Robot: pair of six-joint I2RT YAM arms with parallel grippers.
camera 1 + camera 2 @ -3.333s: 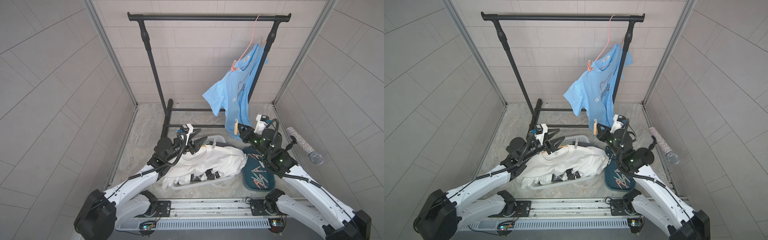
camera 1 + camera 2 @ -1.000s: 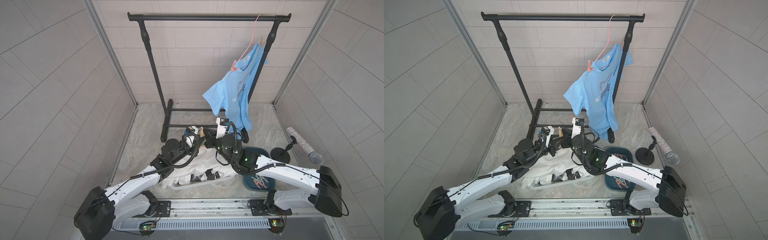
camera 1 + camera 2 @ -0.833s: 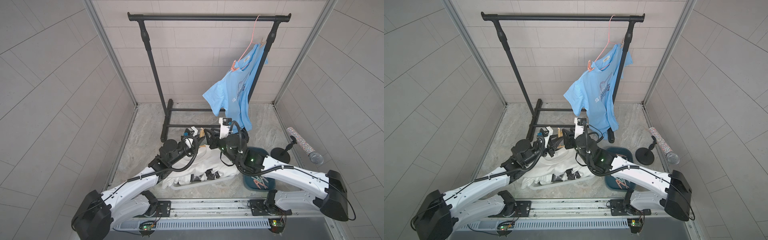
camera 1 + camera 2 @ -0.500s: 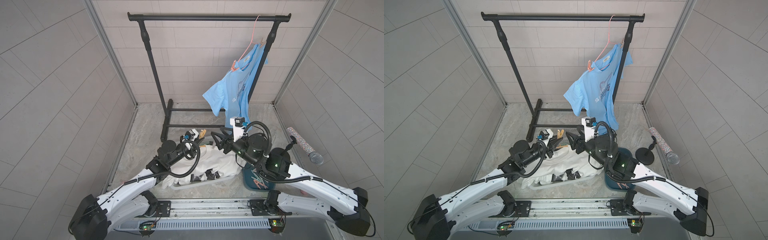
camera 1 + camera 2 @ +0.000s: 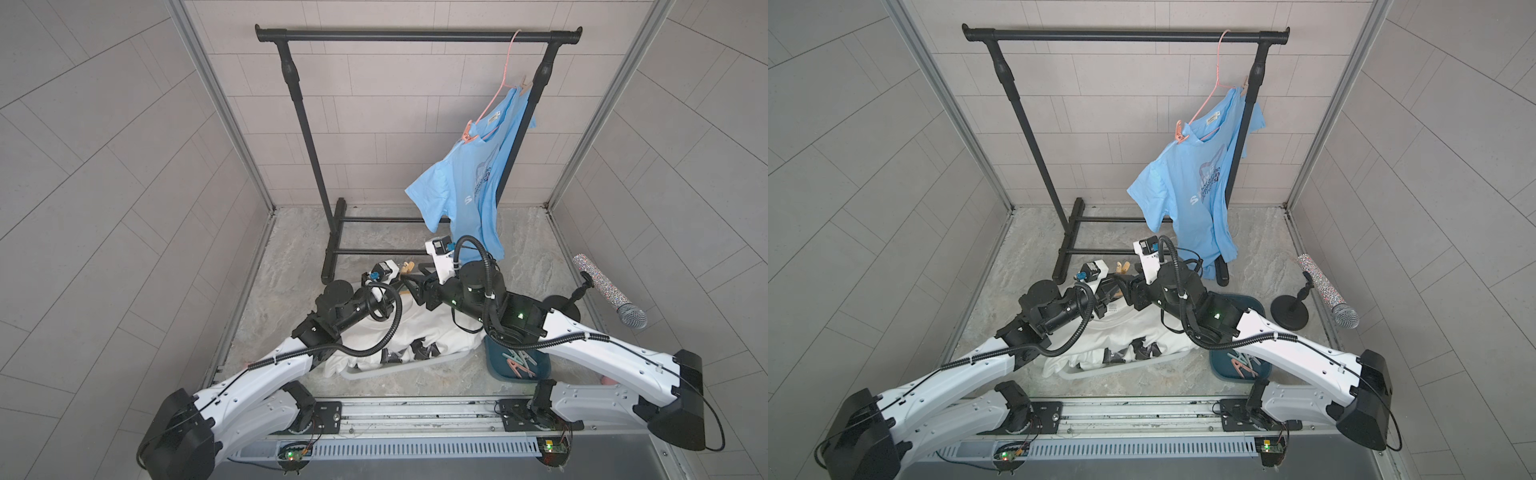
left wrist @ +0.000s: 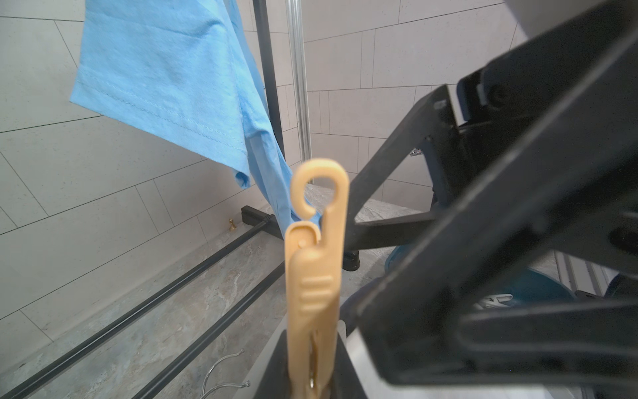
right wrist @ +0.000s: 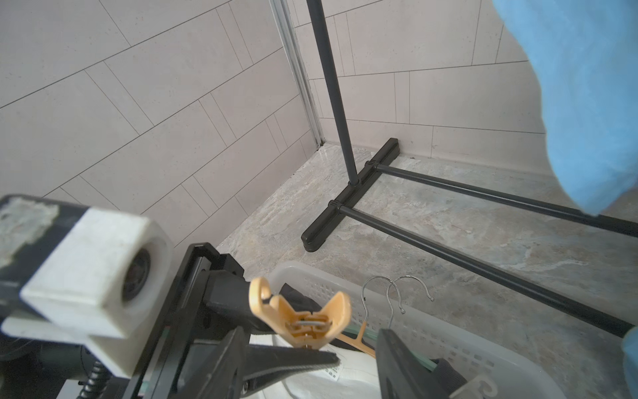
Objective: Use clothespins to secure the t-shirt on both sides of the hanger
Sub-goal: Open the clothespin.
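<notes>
Grey tiled walls enclose a stone-patterned floor. Left gripper (image 6: 312, 366) is clenched on a peach clothespin (image 6: 316, 273), grasping its lower end; the looped handle end stands clear above the jaws. Right gripper (image 7: 359, 347) stands released, its fingers (image 7: 276, 359) spread wide. It is just beside the peach clothespin and has no grip on it.

Both grippers meet above a pale basket (image 5: 399, 368) holding a white garment (image 5: 419, 332) and wire hangers (image 7: 390, 293). Spare clothespins (image 5: 517, 360) lie in a teal bin (image 5: 498, 368) under the right arm.

Behind, a blue t-shirt (image 5: 469, 195) hangs on a pink hanger (image 5: 505, 68) at the right end of a black rack (image 5: 415, 35). A pink clothespin (image 5: 467, 135) sits on its nearer shoulder, and a second clothespin (image 5: 525, 85) shows at the far shoulder. A microphone (image 5: 609, 297) on a stand is near the right wall.
</notes>
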